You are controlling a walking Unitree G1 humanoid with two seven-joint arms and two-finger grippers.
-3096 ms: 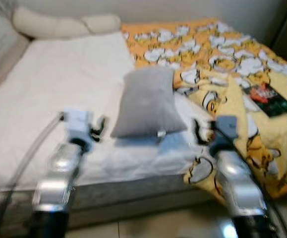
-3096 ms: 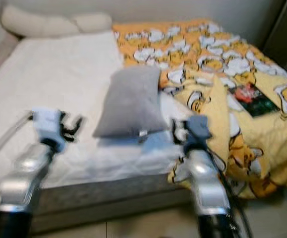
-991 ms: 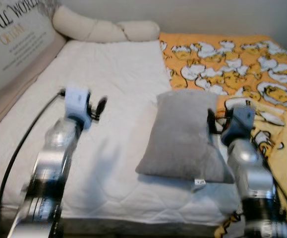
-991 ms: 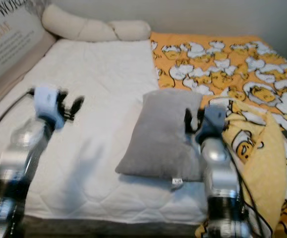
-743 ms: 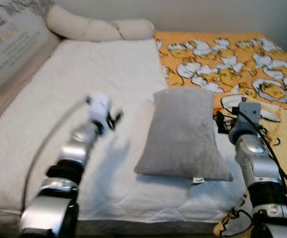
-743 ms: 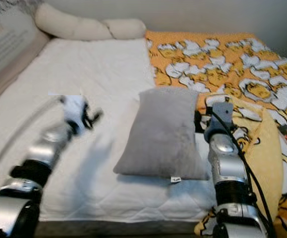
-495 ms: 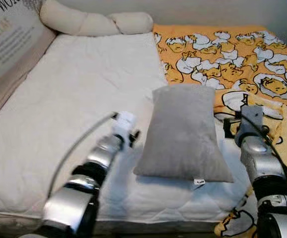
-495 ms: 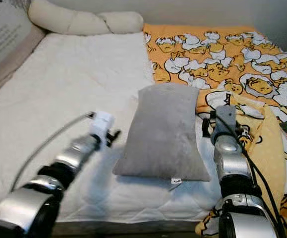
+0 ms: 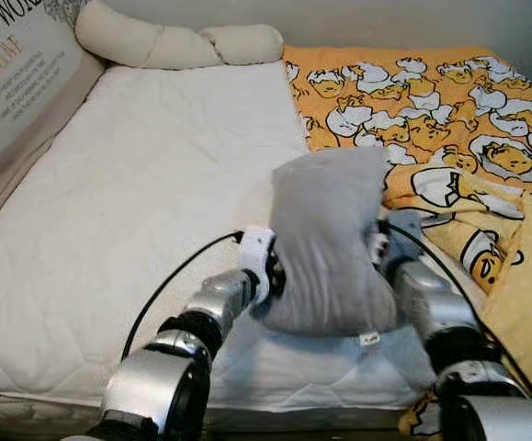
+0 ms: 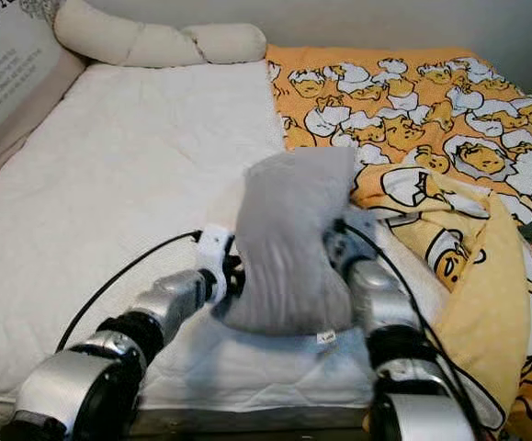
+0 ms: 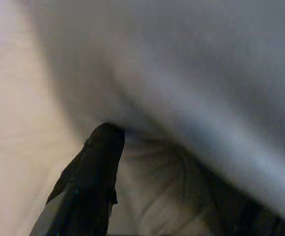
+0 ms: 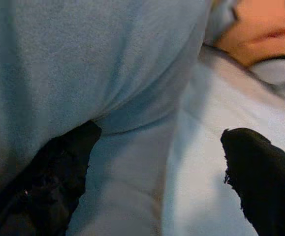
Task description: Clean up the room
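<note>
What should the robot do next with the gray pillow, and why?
Probably lift it a little. The left gripper and right gripper press the gray pillow from both sides, and it already bulges up off the white mattress. The cream pillows at the head look like its likely spot.

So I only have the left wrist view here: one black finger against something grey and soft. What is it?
Observer: A grey pillow on the white mattress, squeezed from both sides.
Operator: Both sides?
Observer: Yes, the left gripper presses its left edge and the right gripper its right edge.
Operator: Is the right gripper closed?
Observer: No, its fingers stand apart, one tucked under the pillow.
Operator: Anything beside it?
Observer: A rumpled yellow duck-print blanket covers the bed's right half.
</note>
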